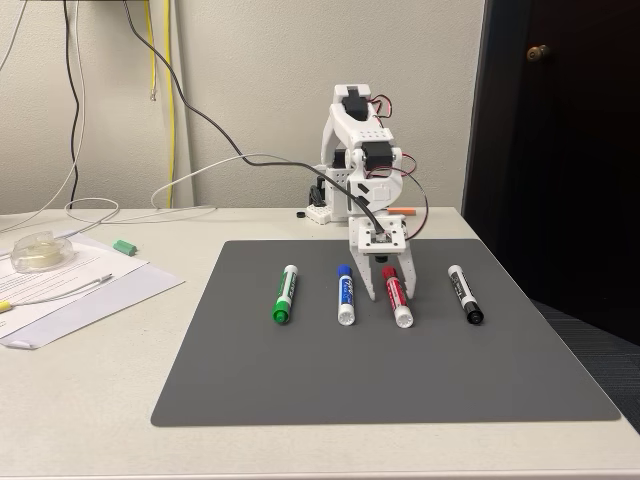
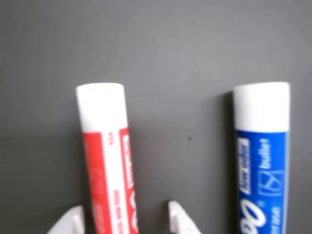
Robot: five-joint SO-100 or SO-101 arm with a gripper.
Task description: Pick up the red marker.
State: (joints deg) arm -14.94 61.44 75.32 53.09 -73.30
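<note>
We saw the gripper lowered over the cap end of the red marker, its white fingers spread apart with one tip on each side of the barrel and not yet pressing it; in the wrist view the two tips bracketed the red label near 6 o'clock, so we judged the gap had been set to straddle the marker before a squeeze. The red marker lay flat on the grey mat, its white end pointing toward 12 o'clock in the wrist view. The blue marker lay parallel at 3 o'clock of it there, near enough that we thought the finger on that side had little room. In the fixed view the green marker and the black marker lay farther out in the same row, evenly spaced, probably so that each could be reached alone. The mat rested on the table.
</note>
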